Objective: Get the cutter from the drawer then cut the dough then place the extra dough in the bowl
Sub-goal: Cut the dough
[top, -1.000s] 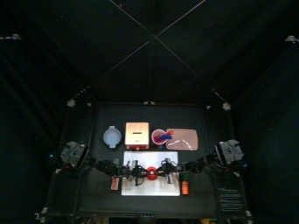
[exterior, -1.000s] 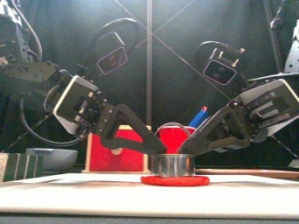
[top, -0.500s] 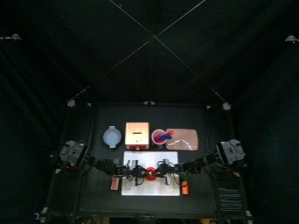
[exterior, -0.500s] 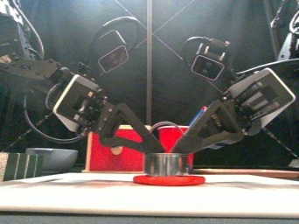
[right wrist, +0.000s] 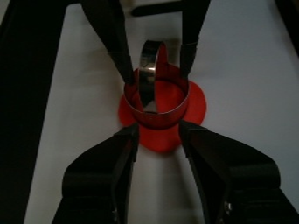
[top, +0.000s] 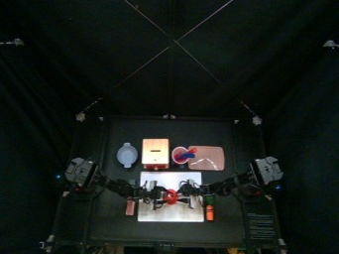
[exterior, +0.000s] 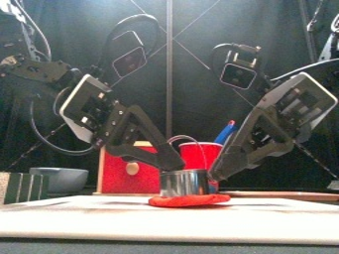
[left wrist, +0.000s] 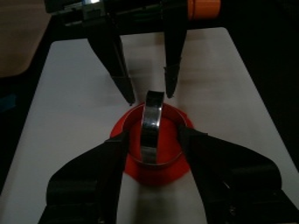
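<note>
1. In the top view you cannot see where the fingertips end. Both arms crowd over the white cutting board (top: 173, 212) but the red dough shows between them.
2. The left gripper (exterior: 163, 177) has its fingers (left wrist: 100, 171) apart. The cutter (exterior: 187, 182) and the red dough (exterior: 188, 200) lie between their tips. You cannot tell whether either tip touches the metal.
3. The right gripper (exterior: 216, 175) also has its fingers (right wrist: 105, 171) apart. Their tips overlap the near edge of the dough, with the cutter just beyond. Their own bulk hides any contact.
4. The cutter sits on the dough, on the board, between the two sets of fingertips.
5. Behind the left fingers, the wooden box (exterior: 129, 169) is partly covered. Behind the right fingers, the red cup (exterior: 201, 156) is cut off at its side.
6. Compared with a second ago, both arms stand steeper with their wrists higher. The cutter and dough have slid slightly towards the left gripper.
</note>
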You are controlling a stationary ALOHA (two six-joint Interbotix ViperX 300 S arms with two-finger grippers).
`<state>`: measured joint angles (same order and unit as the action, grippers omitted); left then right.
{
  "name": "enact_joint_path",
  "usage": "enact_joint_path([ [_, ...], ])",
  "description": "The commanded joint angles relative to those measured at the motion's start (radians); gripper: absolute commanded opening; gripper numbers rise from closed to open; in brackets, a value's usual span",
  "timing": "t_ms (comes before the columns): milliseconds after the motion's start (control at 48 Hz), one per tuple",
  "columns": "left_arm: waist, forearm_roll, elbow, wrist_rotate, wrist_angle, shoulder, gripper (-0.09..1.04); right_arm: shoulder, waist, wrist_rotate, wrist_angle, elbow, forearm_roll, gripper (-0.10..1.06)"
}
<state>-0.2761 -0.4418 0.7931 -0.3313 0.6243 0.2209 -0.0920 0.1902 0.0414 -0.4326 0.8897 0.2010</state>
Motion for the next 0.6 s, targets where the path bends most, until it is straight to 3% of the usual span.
enact_joint_path([
  [21,-0.003,0.020,0.002,-0.008,0.005,-0.066,0.85,0.049,-0.005,-0.003,0.071,-0.051,0.009,0.80],
  [188,-0.005,0.025,0.046,-0.012,0.006,-0.110,0.85,0.071,-0.008,0.000,0.172,-0.100,0.011,0.80],
  [375,-0.005,0.051,0.109,-0.018,0.080,-0.115,0.83,0.114,-0.044,0.000,0.327,-0.155,0.052,0.80],
  [604,0.005,0.060,0.149,-0.021,0.210,-0.064,0.69,0.115,-0.092,0.002,0.535,-0.264,0.058,0.80],
])
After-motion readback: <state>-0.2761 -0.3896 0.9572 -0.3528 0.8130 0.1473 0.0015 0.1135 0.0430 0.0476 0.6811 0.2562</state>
